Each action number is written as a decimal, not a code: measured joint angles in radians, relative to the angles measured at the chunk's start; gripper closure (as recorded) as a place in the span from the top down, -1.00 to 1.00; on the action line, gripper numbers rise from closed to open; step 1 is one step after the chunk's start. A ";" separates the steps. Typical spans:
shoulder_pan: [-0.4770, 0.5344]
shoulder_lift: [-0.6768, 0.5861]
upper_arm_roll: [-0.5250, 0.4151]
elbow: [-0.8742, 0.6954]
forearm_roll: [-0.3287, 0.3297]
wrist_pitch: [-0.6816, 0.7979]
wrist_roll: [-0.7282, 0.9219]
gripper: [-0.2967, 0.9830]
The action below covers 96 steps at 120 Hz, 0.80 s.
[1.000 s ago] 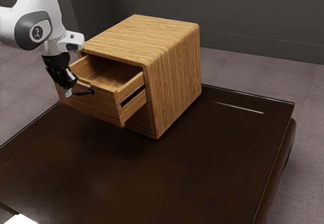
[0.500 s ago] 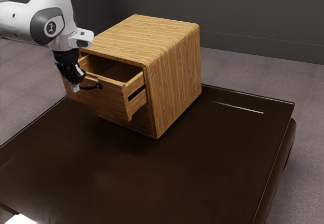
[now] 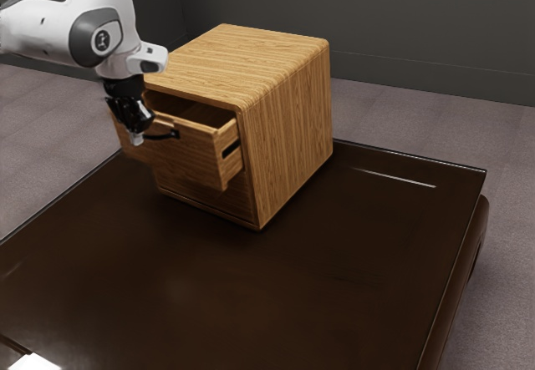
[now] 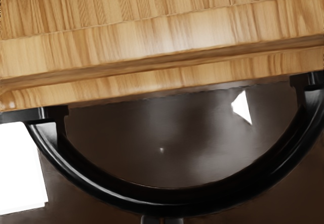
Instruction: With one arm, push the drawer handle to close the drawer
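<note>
At the exterior view's left, my gripper (image 3: 137,139) points down at the outer side of the black curved handle (image 3: 160,136), its fingertips together. The handle is on the wooden drawer (image 3: 188,159), which stands partly out of the cabinet (image 3: 288,128). In the wrist view the handle (image 4: 177,202) arcs out from the drawer's front (image 4: 152,80), and the paired fingertips of my gripper (image 4: 162,220) are at the outside of its bend. Nothing is held between them. The hand and fingers hide part of the drawer front.
The cabinet stands on a dark, glossy table (image 3: 251,295), near the table's far edge. A bright white object (image 3: 35,362) is at the exterior view's lower left corner. A grey wall (image 3: 418,36) rises behind the cabinet.
My hand has moved toward the exterior view's right, along with the handle. The drawer has slid further into the cabinet, and less of its side shows.
</note>
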 joint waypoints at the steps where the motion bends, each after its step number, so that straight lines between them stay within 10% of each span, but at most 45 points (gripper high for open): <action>1: 0.000 0.002 0.000 0.003 0.000 0.000 0.000 -0.69; 96: -0.016 0.184 -0.005 0.261 -0.020 -0.044 0.006 -0.69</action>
